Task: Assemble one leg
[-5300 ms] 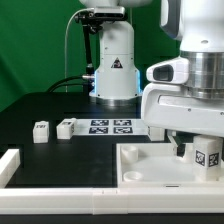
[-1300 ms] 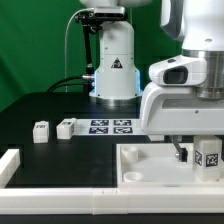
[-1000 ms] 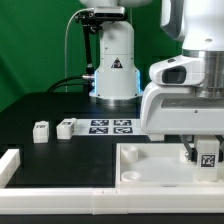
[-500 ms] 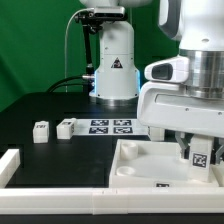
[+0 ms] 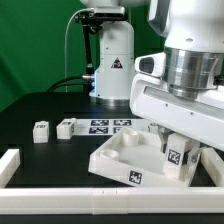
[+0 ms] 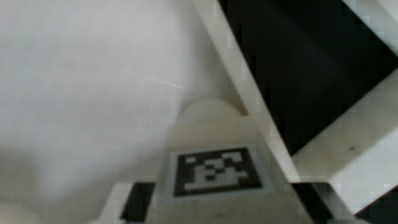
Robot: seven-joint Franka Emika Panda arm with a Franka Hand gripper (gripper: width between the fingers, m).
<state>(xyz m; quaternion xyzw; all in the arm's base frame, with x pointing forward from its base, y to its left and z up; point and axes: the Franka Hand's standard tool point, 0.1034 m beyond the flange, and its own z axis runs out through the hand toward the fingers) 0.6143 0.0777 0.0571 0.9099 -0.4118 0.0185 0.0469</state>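
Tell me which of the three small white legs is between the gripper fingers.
The leg over the tabletop, at the gripper; the other two legs sit free on the table.

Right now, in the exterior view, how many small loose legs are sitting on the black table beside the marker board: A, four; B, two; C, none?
B: two small white legs sit side by side on the black table, just off the exterior view's left end of the marker board.
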